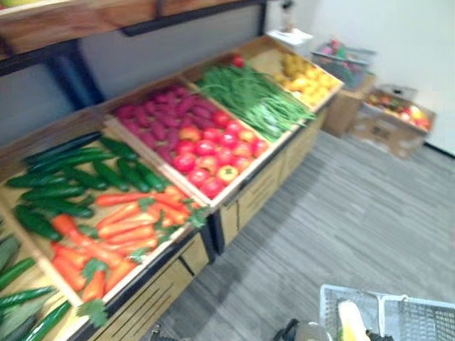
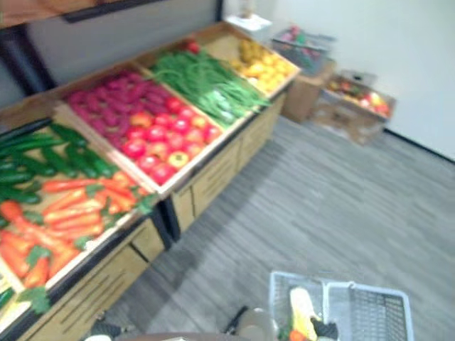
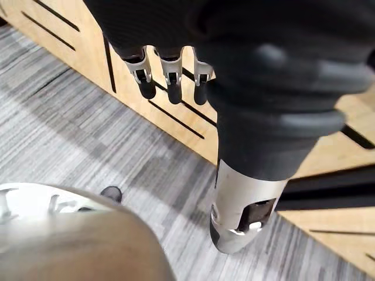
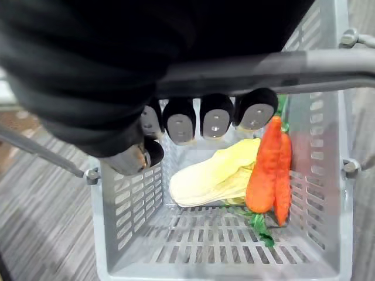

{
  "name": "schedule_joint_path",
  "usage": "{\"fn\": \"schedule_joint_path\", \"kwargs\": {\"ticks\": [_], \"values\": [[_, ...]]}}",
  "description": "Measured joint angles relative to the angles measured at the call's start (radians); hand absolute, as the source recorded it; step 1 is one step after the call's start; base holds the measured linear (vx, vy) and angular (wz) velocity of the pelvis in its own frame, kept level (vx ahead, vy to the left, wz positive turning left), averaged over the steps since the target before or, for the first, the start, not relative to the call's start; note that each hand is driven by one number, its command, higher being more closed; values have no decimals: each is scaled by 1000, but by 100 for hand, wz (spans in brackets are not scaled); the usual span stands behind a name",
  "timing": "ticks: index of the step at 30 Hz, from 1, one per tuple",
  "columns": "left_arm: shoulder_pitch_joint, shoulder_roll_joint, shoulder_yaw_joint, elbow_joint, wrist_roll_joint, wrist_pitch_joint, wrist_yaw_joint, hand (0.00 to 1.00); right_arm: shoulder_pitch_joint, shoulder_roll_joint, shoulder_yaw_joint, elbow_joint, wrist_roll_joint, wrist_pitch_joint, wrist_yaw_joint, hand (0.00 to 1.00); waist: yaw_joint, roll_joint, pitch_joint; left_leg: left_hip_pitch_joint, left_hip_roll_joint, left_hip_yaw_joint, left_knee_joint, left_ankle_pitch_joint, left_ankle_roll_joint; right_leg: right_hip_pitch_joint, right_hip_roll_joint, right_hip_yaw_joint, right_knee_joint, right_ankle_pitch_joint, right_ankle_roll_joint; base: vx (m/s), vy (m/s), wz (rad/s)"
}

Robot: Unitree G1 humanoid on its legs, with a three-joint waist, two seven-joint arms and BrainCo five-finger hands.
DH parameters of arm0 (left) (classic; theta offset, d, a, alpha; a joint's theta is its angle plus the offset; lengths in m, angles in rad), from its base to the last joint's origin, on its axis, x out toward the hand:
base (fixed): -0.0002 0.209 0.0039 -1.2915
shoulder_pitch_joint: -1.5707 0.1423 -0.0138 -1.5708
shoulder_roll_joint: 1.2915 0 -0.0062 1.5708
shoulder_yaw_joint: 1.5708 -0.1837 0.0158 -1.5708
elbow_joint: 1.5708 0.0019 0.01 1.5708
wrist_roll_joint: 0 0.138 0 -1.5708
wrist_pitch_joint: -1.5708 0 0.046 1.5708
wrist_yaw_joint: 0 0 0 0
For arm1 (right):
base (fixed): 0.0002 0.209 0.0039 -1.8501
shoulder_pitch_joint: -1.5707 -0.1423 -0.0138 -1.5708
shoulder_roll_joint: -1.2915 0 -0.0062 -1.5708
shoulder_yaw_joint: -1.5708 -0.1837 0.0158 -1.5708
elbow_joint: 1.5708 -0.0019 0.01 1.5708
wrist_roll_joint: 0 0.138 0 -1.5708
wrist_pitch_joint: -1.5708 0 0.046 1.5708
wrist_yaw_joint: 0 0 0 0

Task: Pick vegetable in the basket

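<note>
My right hand is shut on the grey handle of a grey plastic basket. Inside the basket lie two orange carrots with green tops and a pale yellow leafy vegetable. In the eye views the basket hangs at the lower right above the floor. My left hand hangs open and holds nothing, close to the wooden front of the produce stand. The stand's crates hold carrots, cucumbers, tomatoes, purple tubers and green beans.
The stand runs along the left, with a crate of yellow produce at its far end. Cardboard boxes of produce and another grey basket sit at the back right by the wall. Grey carpet stretches to the right.
</note>
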Motion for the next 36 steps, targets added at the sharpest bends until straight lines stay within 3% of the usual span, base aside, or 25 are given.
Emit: {"fn": "schedule_joint_path", "kwargs": {"ticks": [1,2,4,6,8,10,11,12,13,14,16,18,20,22,23,28,30,32,34,36], "values": [[-4,-10,-1,4,0,-2,0,0,-12,-5,0,0,-1,-1,2,100,-1,-8,3,1,10,21,16,11,5,-1,-15,-9,47,-57,0,-99,-188,-156],[-26,9,-4,-3,1,1,-2,0,-16,-7,-2,9,-2,7,-3,100,-21,-44,7,-7,9,59,89,-1,-7,12,-101,-17,108,-169,61,-20,-260,-97],[-51,15,0,-5,0,2,4,0,-17,-24,10,11,-1,9,0,100,-31,3,26,-28,101,77,194,-18,-11,22,-21,-18,44,-143,53,-54,-265,-73],[-54,-6,-2,-3,-1,-1,6,0,-1,-19,33,6,1,22,-1,100,-35,27,17,-2,170,106,226,6,-7,48,66,20,-33,-115,19,-47,-180,-78],[-61,-26,-4,-4,-1,-3,6,0,23,-11,46,5,0,23,0,100,-57,35,13,11,221,103,286,38,-4,76,100,29,-58,-114,18,9,-179,-33],[-61,-43,-8,-7,-6,-12,5,0,44,-9,60,2,-1,21,2,100,-57,29,16,22,270,88,374,84,12,93,123,75,-79,-109,8,6,-143,-56],[-62,-43,-11,-12,-11,-18,5,0,45,-11,66,1,-2,19,1,100,-54,20,23,2,281,10,437,90,8,104,127,112,-96,-101,-5,-4,-55,-69],[-62,-42,-10,-13,-12,-21,5,0,43,-12,68,1,-2,20,0,100,-55,13,28,-21,267,-66,462,69,-9,108,125,131,-105,-96,-11,-39,-21,-92],[-60,-42,-11,-17,-22,-28,6,0,39,-21,76,1,-2,16,0,100,-53,10,29,-93,170,-301,468,-5,-33,113,113,185,-122,-83,-8,-41,17,-83],[-59,-42,-12,-25,-31,-32,8,0,34,-23,75,2,-2,16,0,100,-51,11,30,-112,114,-396,444,-27,-37,119,109,209,-132,-75,0,-44,44,-118],[-30,-42,-21,-45,-42,-41,16,0,18,-28,78,5,-2,11,-1,100,-41,18,33,-138,-76,-685,268,-81,-55,134,106,296,-171,-48,26,-26,75,-120],[-25,-41,-21,-53,-41,-41,17,0,16,-28,78,5,-1,1,-2,100,-26,26,37,-155,-145,-829,137,-83,-58,138,119,352,-191,-35,47,-6,126,-92],[-16,-41,-22,-53,-38,-42,18,0,11,-31,79,3,-2,0,-3,100,-21,34,41,-174,-179,-921,34,-74,-57,137,128,384,-215,-25,63,39,172,-82],[-5,-42,-33,-51,-35,-41,17,0,13,-39,87,-3,-2,-2,-3,100,-5,46,45,-193,-184,-940,-19,-46,-50,122,135,424,-214,-19,72,55,174,-85],[6,-46,-42,-46,-27,-41,16,0,14,-46,88,-5,-2,-2,-3,100,8,54,51,-190,-182,-936,-17,5,-31,122,143,459,-212,-15,79,89,222,-81],[28,-25,-44,-33,18,-40,9,0,20,-26,97,-47,-43,-6,4,100,10,13,49,-150,-245,-833,-38,-34,23,113,79,539,-199,-1,114,141,242,-47],[28,-7,-86,-30,32,-40,2,0,30,-26,94,-66,-42,-8,5,100,13,-1,50,-118,-275,-797,-40,-55,47,56,41,540,-51,-54,133,179,193,-32],[29,7,-103,-22,39,-40,-1,0,24,-26,91,-75,-43,-9,7,100,24,0,50,-74,-279,-766,-51,-61,53,-11,28,526,124,-60,135,183,137,-39],[26,17,-133,-32,41,-40,-1,0,23,-22,97,-78,-43,-13,8,100,3,-7,54,-31,-274,-781,-59,-67,65,-50,-7,473,264,-70,146,187,63,14],[16,27,-136,-36,40,-40,-1,0,24,-22,96,-80,-43,-14,9,100,-1,-14,56,-15,-264,-796,-63,-69,62,-53,-48,443,246,-84,126,159,-27,34]]}}
